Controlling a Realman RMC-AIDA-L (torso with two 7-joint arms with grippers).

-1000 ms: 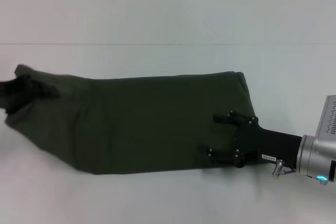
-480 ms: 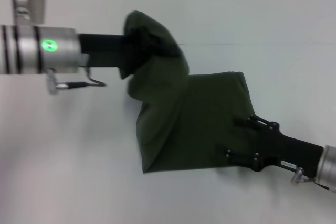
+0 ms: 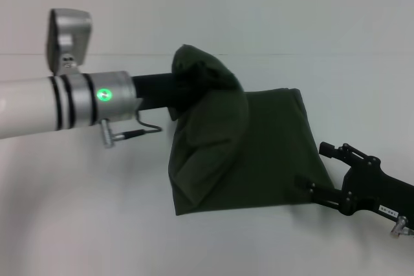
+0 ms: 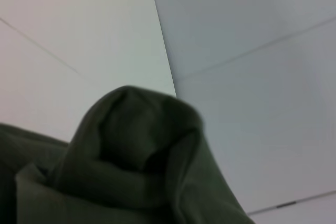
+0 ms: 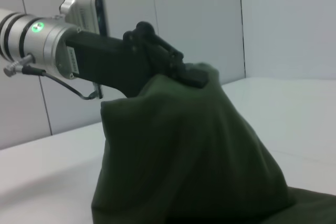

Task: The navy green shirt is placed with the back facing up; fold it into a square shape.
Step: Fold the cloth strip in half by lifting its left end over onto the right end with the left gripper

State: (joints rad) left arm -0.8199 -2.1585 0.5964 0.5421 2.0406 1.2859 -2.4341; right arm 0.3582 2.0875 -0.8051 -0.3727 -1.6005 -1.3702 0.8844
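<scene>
The navy green shirt (image 3: 259, 153) lies on the white table, plain side up, with its left end lifted and doubled over toward the right. My left gripper (image 3: 189, 87) comes in from the left, raised above the table and shut on that bunched end, fabric draping down from it. In the right wrist view the left gripper (image 5: 184, 73) pinches the top of the hanging shirt (image 5: 194, 161). The left wrist view is filled at its lower left by a hump of shirt (image 4: 131, 171). My right gripper (image 3: 315, 167) stands open, low at the shirt's right edge, holding nothing.
The white table (image 3: 84, 211) stretches bare to the left and front of the shirt. A pale wall (image 3: 291, 4) rises behind the table's far edge. The left arm's white and silver forearm (image 3: 39, 105) spans the left side above the table.
The left gripper has lifted the shirt's left end and carried it rightward over the flat part. The right gripper has drawn back to the right, off the shirt's right portion.
</scene>
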